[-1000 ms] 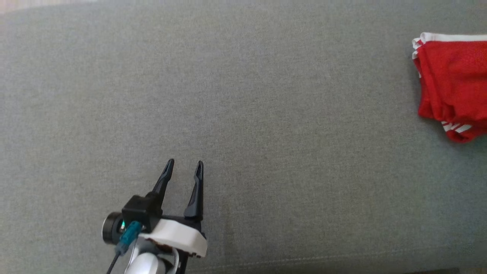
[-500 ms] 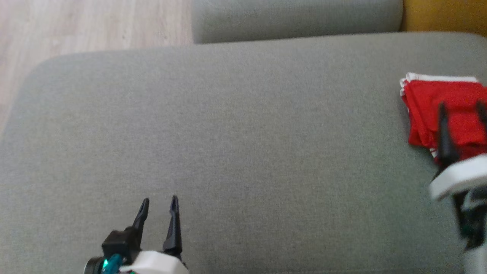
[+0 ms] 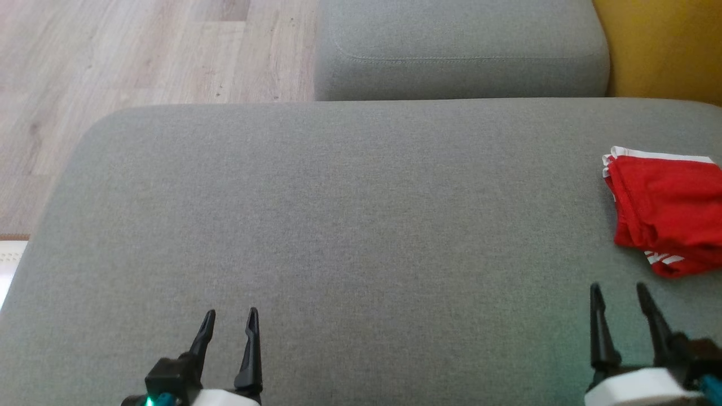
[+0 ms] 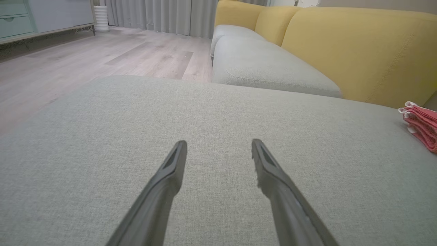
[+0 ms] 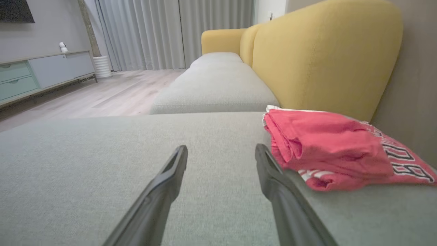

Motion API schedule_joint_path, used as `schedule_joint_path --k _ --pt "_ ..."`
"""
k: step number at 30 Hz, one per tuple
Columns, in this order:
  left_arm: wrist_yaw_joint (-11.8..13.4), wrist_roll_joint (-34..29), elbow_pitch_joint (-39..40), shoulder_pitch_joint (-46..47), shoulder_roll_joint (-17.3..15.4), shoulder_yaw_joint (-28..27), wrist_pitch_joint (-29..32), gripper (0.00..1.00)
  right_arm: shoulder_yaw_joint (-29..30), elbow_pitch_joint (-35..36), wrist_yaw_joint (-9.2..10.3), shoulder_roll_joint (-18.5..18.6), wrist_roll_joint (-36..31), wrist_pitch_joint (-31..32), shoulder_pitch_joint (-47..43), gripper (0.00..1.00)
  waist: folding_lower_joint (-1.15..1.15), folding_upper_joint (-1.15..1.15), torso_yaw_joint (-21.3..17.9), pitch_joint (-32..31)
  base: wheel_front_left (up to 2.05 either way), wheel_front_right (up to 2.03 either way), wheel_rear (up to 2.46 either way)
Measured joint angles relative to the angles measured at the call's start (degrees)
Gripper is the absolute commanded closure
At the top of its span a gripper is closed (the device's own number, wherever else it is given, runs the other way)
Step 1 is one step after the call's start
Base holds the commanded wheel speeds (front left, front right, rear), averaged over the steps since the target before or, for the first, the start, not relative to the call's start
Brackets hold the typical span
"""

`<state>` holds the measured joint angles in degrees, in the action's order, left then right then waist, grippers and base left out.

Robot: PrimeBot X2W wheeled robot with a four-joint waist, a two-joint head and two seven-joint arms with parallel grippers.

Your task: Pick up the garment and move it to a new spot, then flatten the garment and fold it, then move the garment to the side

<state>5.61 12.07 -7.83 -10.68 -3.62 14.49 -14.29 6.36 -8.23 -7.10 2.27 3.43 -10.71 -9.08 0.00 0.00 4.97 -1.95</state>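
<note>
Now | left claw (image 3: 232, 311) is holding nothing, its fingers (image 3: 250, 349) standing apart over the grey cloth sofa cushion (image 3: 361, 225) | right claw (image 3: 617, 286) is holding nothing too, fingers (image 3: 602, 332) standing apart | folded red cloth garment with white stripes (image 3: 665, 214) is lying just ahead of the right claw, not touching, far from the left claw

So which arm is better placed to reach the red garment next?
Right. The right claw is open just short of the folded red garment, on the right of the grey cushion. The left claw, also open, is far across the cushion from it.
</note>
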Motion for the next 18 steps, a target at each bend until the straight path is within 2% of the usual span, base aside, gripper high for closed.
schedule_joint_path --k 6,14,15,18 --pt "-0.7 -0.4 0.4 0.0 0.1 -0.4 0.0 0.00 -0.8 -5.2 0.00 0.0 1.5 -2.5 -0.6 0.00 0.00 0.00 -0.6 0.3 0.00 0.00 0.00" --pt "-1.0 -0.4 0.2 0.0 0.2 -0.6 0.0 0.00 -1.9 -6.6 0.00 0.0 1.0 -3.5 0.3 0.00 0.00 0.00 -1.8 0.6 0.00 0.00 0.00" --pt "-0.6 -0.4 -0.1 0.0 0.3 -0.6 0.0 1.00 -2.0 -6.7 0.00 0.0 0.9 -3.5 0.6 1.00 0.00 0.00 -1.8 0.6 0.00 0.00 0.00" --pt "-0.6 -0.3 -2.9 -0.5 0.3 -0.4 0.2 1.00 -2.2 -9.5 0.01 0.0 0.9 -3.4 -0.2 1.00 0.00 0.00 -1.9 0.6 0.00 0.00 0.00"
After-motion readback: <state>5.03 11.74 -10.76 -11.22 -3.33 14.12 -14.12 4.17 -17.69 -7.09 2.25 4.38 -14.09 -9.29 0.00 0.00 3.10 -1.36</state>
